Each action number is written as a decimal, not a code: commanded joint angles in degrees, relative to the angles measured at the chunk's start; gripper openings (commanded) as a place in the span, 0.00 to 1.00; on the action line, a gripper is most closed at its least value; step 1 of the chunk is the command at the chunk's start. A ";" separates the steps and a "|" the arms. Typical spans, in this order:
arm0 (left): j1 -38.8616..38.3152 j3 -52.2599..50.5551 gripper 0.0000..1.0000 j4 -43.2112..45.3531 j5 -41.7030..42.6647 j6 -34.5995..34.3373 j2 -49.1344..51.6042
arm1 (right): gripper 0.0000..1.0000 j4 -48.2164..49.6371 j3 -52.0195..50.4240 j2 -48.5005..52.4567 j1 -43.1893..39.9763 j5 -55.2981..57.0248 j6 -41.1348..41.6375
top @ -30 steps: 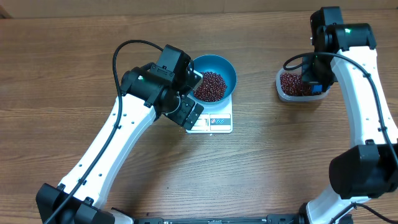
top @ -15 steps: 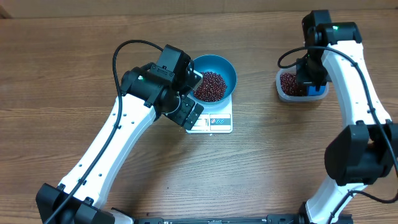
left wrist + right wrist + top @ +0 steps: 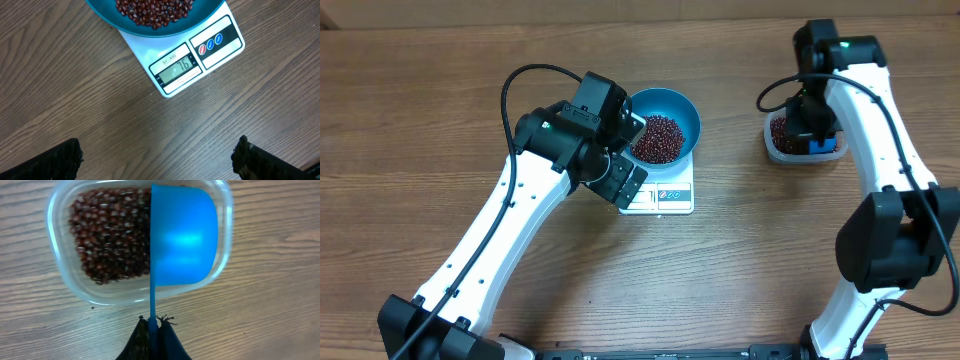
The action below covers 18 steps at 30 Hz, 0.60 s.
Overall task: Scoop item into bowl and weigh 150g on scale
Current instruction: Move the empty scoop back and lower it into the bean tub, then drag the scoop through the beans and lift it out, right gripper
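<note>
Beans (image 3: 660, 138) sit heaped in the blue bowl (image 3: 685, 112) atop the scale (image 3: 665, 197). The display (image 3: 176, 70) seems to read 76, so I judge about half remains. My right gripper (image 3: 154, 322) pinches the scoop (image 3: 185, 242) handle over the tub (image 3: 65, 290), well right of the scale. My left gripper (image 3: 157, 156) hangs spread wide near the scale's front.

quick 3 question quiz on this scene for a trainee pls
1. True or false: the bowl sits on the scale.
2. What is the right tool closed on? A the bowl's rim; B the handle of the blue scoop; C nothing.
3. Short answer: besides the bowl, which vessel has beans in it?

Key: 1 true; 2 B; 3 the clear tub, under the blue scoop.
</note>
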 commanded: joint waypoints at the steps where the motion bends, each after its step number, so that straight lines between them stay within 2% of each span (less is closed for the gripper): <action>1: -0.37 0.59 1.00 -0.02 0.02 -0.37 -0.76 | 0.04 0.07 0.22 1.05 2.16 -0.79 -1.79; 7: -0.37 0.59 1.00 0.00 0.02 -0.37 -0.76 | 0.04 0.04 0.20 1.05 3.48 -1.75 -2.19; 12: -0.37 0.59 1.00 -0.02 0.02 -0.37 -0.76 | 0.04 -1.86 0.20 1.05 3.32 3.91 -0.83; 18: -0.37 0.59 1.00 -0.02 0.04 -0.37 -0.76 | 0.04 -1.01 0.20 1.49 3.23 0.76 -1.57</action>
